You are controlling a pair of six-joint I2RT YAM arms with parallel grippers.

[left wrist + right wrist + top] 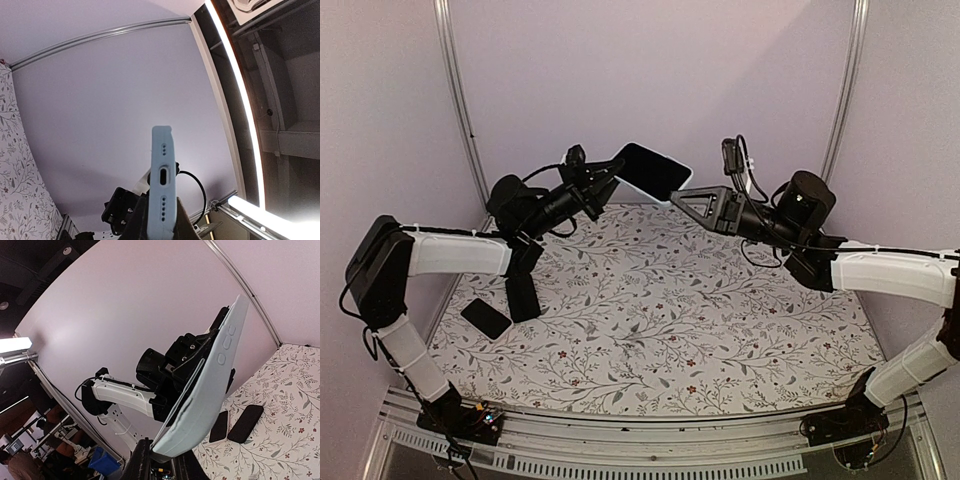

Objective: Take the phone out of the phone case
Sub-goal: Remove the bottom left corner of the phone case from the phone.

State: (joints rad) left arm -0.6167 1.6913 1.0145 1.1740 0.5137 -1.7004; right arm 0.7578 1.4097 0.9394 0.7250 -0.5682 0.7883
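While phone (650, 170) sits inside phone case (210, 390), left end effector (161, 210) gripping it, right end effector (162, 456) too

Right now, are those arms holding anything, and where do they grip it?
Both hold the pale blue phone case with the phone inside, in the air. Left fingers pinch one edge; right fingers pinch the opposite corner.

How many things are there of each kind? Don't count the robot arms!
Pale blue soft phone case, held up in the air: 1
Black-screened phone inside it: 1
Black flat rectangular slabs lying on the flowery table: 2
Total: 4
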